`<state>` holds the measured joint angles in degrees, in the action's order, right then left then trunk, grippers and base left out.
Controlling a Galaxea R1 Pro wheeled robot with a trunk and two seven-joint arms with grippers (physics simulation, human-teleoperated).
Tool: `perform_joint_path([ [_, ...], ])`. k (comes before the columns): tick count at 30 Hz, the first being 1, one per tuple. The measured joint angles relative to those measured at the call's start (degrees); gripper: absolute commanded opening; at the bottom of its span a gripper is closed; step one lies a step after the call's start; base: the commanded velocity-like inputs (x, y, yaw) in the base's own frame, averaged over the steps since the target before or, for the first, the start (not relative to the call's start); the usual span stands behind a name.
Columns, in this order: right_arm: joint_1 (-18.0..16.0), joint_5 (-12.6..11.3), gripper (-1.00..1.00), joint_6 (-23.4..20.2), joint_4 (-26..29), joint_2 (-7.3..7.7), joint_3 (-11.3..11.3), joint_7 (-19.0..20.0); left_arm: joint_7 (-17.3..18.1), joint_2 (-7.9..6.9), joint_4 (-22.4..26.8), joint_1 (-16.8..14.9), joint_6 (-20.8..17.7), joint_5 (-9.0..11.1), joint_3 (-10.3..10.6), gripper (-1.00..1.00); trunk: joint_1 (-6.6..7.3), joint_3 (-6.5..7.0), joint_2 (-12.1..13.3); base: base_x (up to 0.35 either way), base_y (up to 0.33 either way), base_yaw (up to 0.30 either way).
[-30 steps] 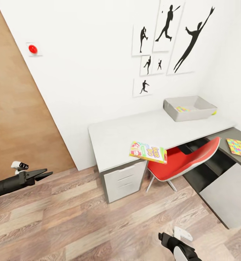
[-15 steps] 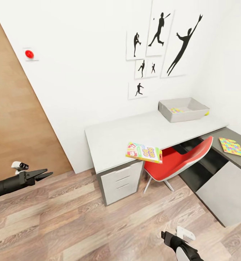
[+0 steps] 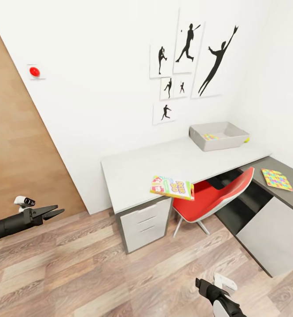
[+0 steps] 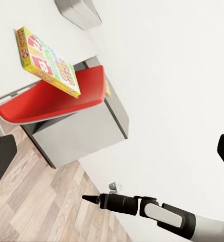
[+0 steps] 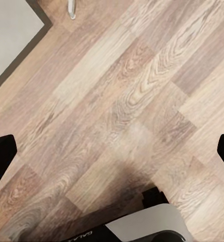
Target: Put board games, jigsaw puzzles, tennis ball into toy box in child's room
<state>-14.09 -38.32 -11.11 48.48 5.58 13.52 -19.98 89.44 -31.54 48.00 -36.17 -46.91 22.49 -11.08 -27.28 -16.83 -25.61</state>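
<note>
Approaching long L-shaped light-grey desk (image 3: 142,167), jaws empty: left gripper (image 3: 54,212) open, right gripper (image 3: 202,284) state unclear; yellow-green-red printed game box (image 3: 172,187) overhanging desk's front edge, shallow grey bin (image 3: 218,137) at rear; next: close in, grasp box.

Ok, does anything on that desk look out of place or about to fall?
Yes. The yellow, green and red board game sits at the front edge of the table with one end jutting out above the red chair, so it looks precarious. A jigsaw puzzle lies flat on the lower dark section.
</note>
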Motion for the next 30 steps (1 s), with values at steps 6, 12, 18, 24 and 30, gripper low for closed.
perform_joint_path([
  [6,0.0,0.0,1.0,0.1,0.0,-0.13,0.1,0.0,-0.2,0.33,-0.2,0.0,-0.1,0.0,0.2,1.0,0.0,0.57,0.0,0.0,-0.18,-0.001],
  [12,0.0,-0.1,1.0,0.1,0.3,-0.15,-0.2,0.0,-1.4,0.52,-0.6,0.0,-0.2,0.1,0.2,1.0,0.0,0.91,0.0,0.0,-0.276,0.005],
  [18,0.1,-0.1,1.0,0.1,0.4,-0.27,-0.3,-0.1,-2.3,0.86,-1.6,0.0,-0.2,0.2,0.2,1.0,0.0,0.94,0.0,0.0,-0.037,0.0],
  [24,0.1,-0.5,1.0,0.1,0.5,-0.28,-0.5,-0.1,-2.4,0.96,-3.0,0.0,-0.2,0.2,-0.1,1.0,0.0,0.94,0.0,0.0,-0.001,0.0],
  [30,0.1,-0.6,1.0,0.1,0.5,-0.19,-0.5,-0.1,-2.4,1.01,-3.2,0.0,-0.2,0.2,0.0,1.0,0.0,0.94,0.0,0.0,0.0,0.0],
])
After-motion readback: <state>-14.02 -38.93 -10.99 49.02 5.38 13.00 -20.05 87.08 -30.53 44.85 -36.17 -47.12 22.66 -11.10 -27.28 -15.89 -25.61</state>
